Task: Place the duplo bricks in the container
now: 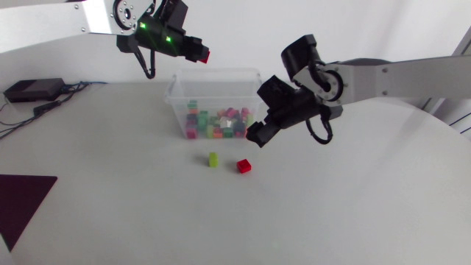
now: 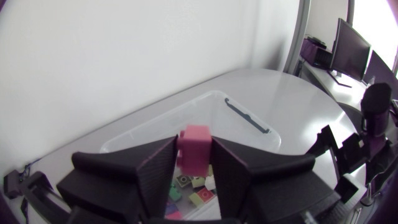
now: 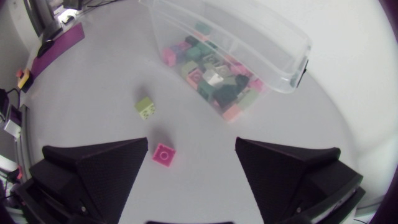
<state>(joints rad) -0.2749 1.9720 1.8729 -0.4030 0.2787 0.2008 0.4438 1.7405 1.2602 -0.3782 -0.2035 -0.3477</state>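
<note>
we note a pale grey table (image 1: pixel 346 221), matte, its edge curving at the far right. near the far left corner sits a flat black box (image 1: pixel 33 90). thin dark cables (image 1: pixel 50 107) run from it along the surface toward the left edge. by the front left corner lies a dark maroon sheet (image 1: pixel 20 200), flat on the table, one corner pointing toward the middle. box and sheet are well apart.

You're at a robotics lab setup: left arm (image 1: pixel 51 29) and right arm (image 1: pixel 412 73) come in over a white tabletop (image 1: pixel 331 213), with a black box (image 1: pixel 33 90) and loose cables (image 1: pixel 50 107) at one corner, a dark mat (image 1: pixel 22 200) and a clear bin (image 1: pixel 213 76) of toy bricks (image 1: pixel 221 121).
</note>
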